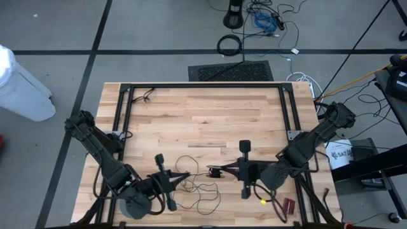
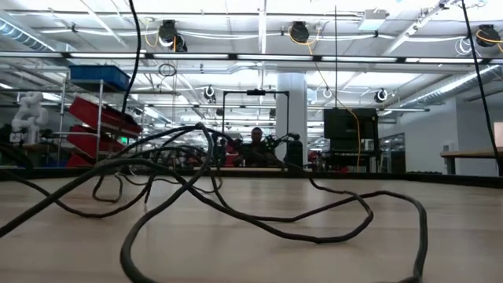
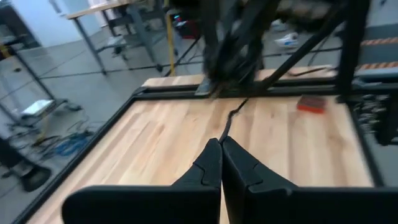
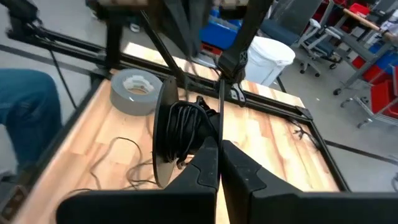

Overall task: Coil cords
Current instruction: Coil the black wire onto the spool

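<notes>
Cord (image 1: 200,191) lies in loose loops on the wooden table (image 1: 203,114) near its front edge, one strand stretched between both grippers: the left gripper (image 3: 221,163) is pressed together pinching the wire, and the right gripper (image 4: 219,163) is clamped on the rim of the black disc (image 4: 166,134). Winding should go best with even tension and slack fed steadily. Open board lies behind the loops; the grey tape roll (image 4: 134,90) and the metal frame (image 1: 124,108) crowd the sides.

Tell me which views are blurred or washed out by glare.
Low view: the wire up close looks soft, ceiling lights glare. Left wrist view: the far frame smears, while the left tool stays sharp. High view: evenly lit, crisp.
</notes>
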`<state>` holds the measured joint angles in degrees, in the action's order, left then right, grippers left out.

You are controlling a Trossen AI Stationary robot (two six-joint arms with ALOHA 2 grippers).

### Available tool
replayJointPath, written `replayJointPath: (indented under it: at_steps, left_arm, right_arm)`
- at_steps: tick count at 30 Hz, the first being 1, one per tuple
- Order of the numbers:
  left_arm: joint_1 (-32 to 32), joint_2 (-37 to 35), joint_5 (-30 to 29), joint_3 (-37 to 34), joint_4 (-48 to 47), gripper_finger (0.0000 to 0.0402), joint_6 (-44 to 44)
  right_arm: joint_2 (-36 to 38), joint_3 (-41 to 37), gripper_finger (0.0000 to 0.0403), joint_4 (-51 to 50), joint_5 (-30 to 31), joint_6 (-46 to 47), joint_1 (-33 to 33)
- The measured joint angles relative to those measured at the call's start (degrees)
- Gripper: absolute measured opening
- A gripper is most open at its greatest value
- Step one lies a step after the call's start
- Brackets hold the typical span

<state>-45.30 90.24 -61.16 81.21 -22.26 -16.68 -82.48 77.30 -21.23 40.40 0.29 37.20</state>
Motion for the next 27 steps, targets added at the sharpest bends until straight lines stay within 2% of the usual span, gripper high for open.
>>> replayJointPath:
  at_steps: [7, 19, 27]
  left_arm:
    - [0.75, 0.0, 1.14, 0.02, 7.23, 0.0, 5.46]
    - [6.0, 0.0, 3.63, 0.02, 8.67, 0.0, 3.49]
    - [8.84, 0.0, 7.65, 0.02, 11.76, 0.0, 3.41]
  right_arm:
    - [-2.54, 0.0, 0.0, 0.04, -0.07, -1.56, -3.46]
    - [-3.78, 0.0, 0.0, 3.46, 1.7, 0.26, -6.45]
    - [-3.76, 0.0, 0.0, 3.35, 2.83, 1.7, -6.81]
